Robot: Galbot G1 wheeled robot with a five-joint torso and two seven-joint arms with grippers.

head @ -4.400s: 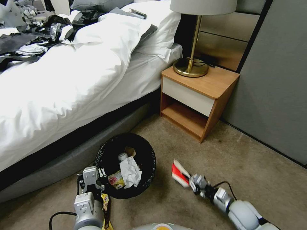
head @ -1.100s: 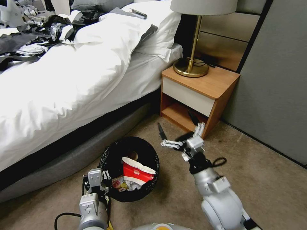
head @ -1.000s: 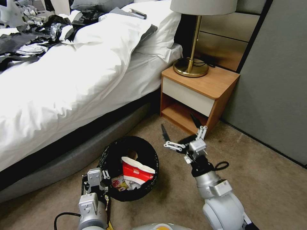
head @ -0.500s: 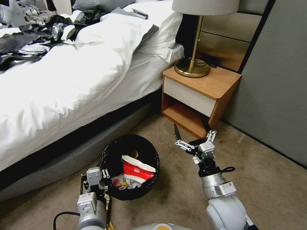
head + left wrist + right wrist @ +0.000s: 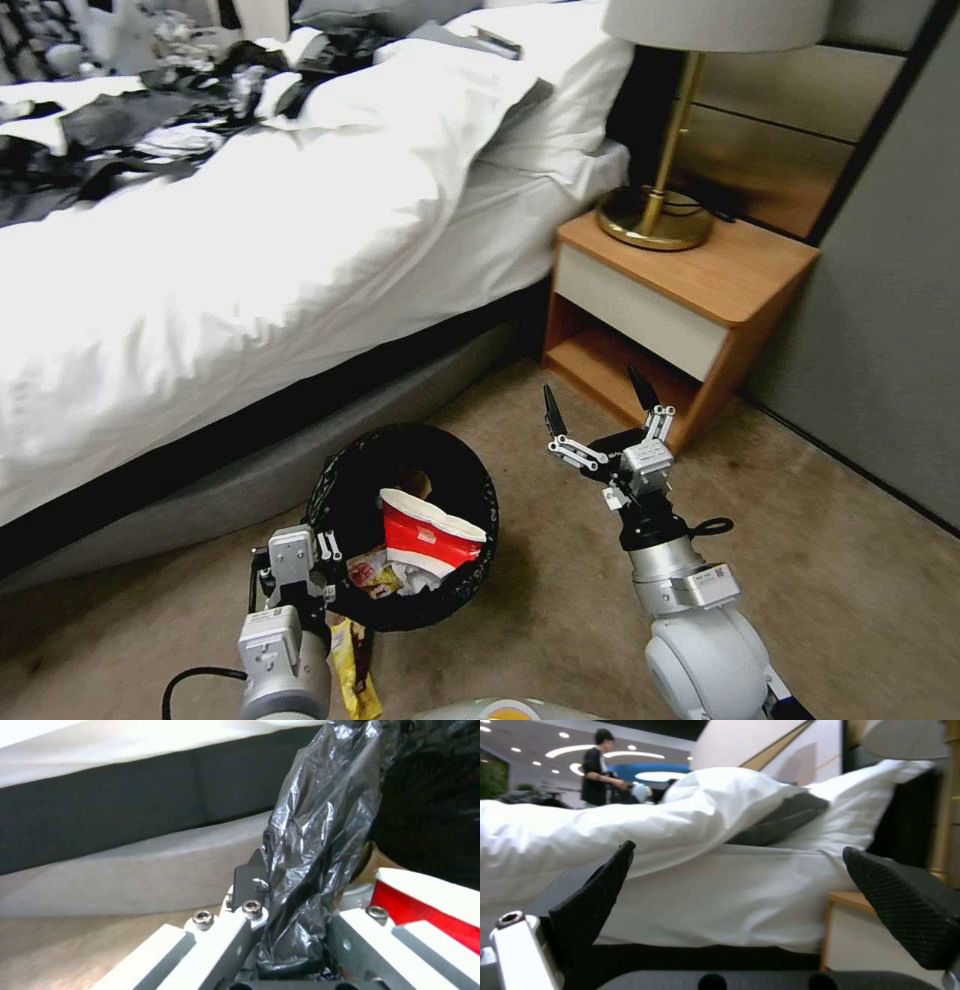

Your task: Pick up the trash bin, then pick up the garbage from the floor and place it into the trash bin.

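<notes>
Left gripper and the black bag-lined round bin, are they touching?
Touching. The left wrist view shows the left gripper clamped on the black liner over the bin's rim.

Black-lined trash bin (image 5: pixel 345 490) held up by left gripper, red wrapper (image 5: pixel 428 535) inside

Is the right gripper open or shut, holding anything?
Open and empty. The right gripper hangs beside the black-lined round trash bin, jaws spread wide; the right wrist view shows only the white bed between them.
</notes>
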